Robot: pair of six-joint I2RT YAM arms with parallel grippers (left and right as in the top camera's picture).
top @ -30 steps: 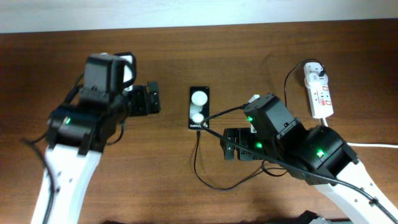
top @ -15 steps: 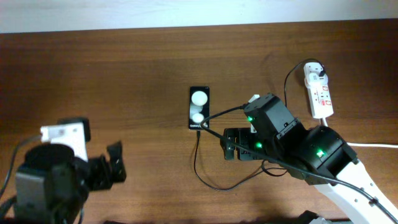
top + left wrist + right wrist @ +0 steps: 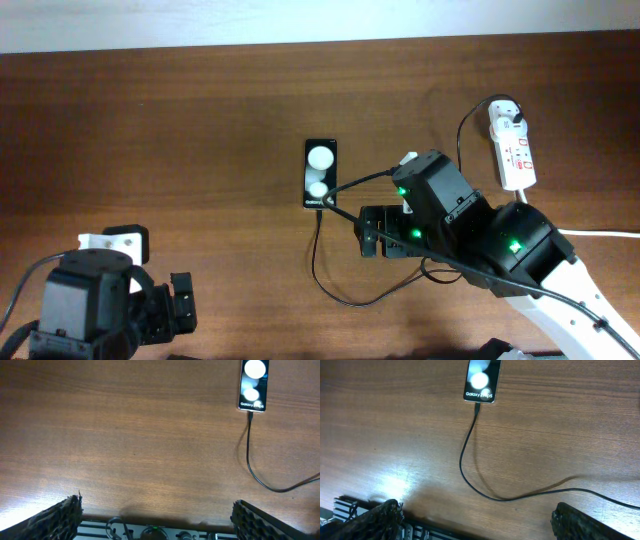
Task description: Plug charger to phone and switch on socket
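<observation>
1. While the phone lies flat and face up near the middle of the table, its text end faces the robot and nothing holds it.
2. Charger: in both wrist views the connector tip meets the phone's text end and looks seated. From there the thin black cable loops across the wood toward the right arm. Its white plug appears to sit at the far end of the socket.
3. Socket: the white strip lies at the far right of the table, well apart from the phone. At this size it cannot be read whether it is switched on.
4. Left gripper: jaws spread wide and empty, at the near left corner, well apart from the phone.
5. Right gripper: jaws spread wide and empty, hovering between the phone and the socket, just beside the cable loop and touching neither.
6. Progress, as a judgement: the plugging step looks complete at both ends of the charger. Switching on the socket appears to be what is left, and the right arm, the nearer one, seems best placed to reach it.
</observation>
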